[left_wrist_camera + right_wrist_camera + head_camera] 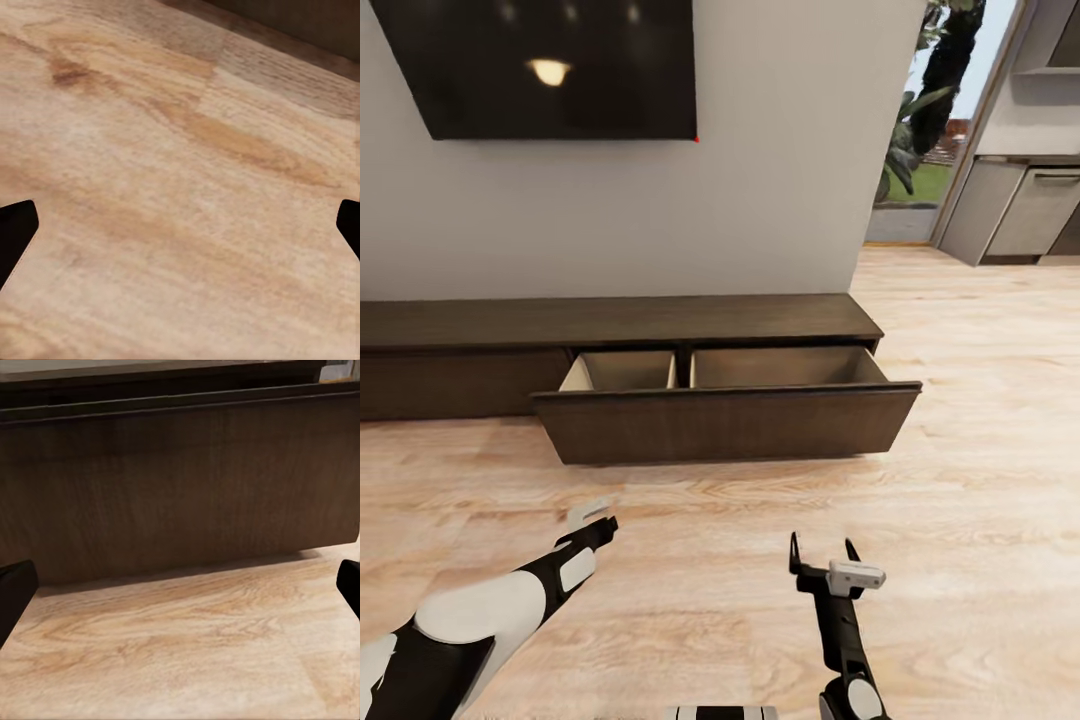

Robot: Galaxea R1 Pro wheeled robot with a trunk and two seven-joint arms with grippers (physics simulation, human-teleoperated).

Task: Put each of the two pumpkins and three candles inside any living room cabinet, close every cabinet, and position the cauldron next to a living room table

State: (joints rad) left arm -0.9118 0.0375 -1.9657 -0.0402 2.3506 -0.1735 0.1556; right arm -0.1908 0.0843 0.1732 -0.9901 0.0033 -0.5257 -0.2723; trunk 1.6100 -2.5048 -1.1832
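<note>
Our right gripper (825, 552) hangs with its two dark fingers (795, 555) spread wide and nothing between them, low over the wooden floor (980, 480). In the right wrist view the fingertips (15, 592) sit at the two edges of the picture, well apart, pointing at the dark front panel of the open drawer (725, 420).

Our left gripper (592, 520) reaches forward and to the right, also over bare floor. In the left wrist view its fingertips (15, 232) show at the two edges, so we judge it wide and holding nothing.

Ahead of both, the cabinet (620, 322) runs along the white wall beneath a dark wall screen (550, 65). Its right drawer is pulled out, showing two pale tan compartments (622, 370) split by a divider. As far as we can see into them, both look bare.

We see no pumpkins, candles, cauldron or table from here, so the fetching seems yet to be done.

We judge the drawer to be stiff and fairly heavy, sliding straight on its runners. Having no handle, it would best be taken at the top edge of its front, or pushed flat on the panel's middle so it does not skew. To the right, an opening leads towards grey kitchen units (1020, 205).
</note>
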